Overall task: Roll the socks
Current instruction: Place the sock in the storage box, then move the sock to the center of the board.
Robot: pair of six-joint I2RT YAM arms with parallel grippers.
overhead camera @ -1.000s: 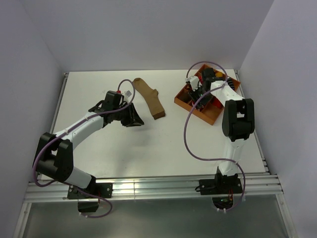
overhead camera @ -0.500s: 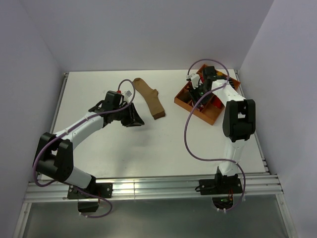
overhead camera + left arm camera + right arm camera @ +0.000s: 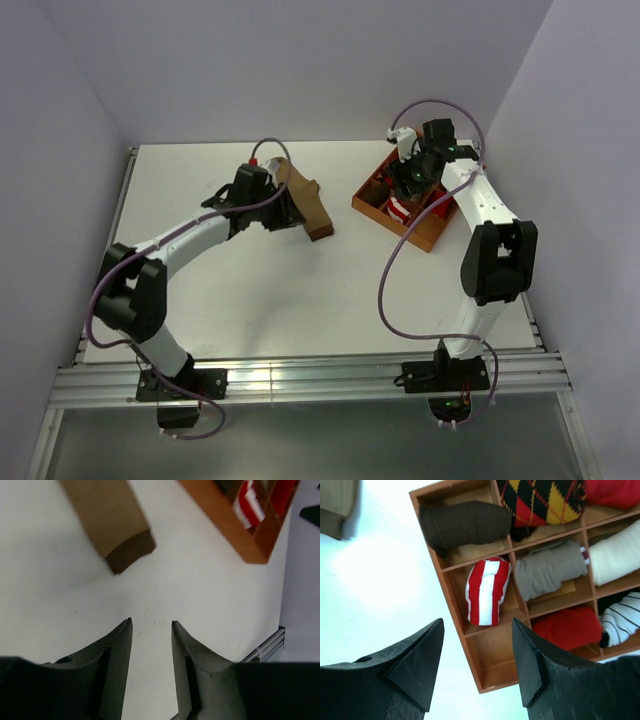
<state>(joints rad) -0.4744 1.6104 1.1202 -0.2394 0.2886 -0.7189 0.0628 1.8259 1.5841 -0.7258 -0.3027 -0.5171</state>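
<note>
Currently: several socks, one tray [image 3: 426,240], two tools. The tan-brown sock [image 3: 308,205] lies flat on the surface [image 3: 300,300] at 9 o'clock of the tray, one end darker. The red-and-white striped sock [image 3: 487,590] sits bunched in a tray compartment. The left tool [image 3: 150,645] and right tool [image 3: 477,645] are both released and empty.

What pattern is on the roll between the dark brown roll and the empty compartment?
Red-and-white stripes on that roll; the right wrist view shows it best.
</note>
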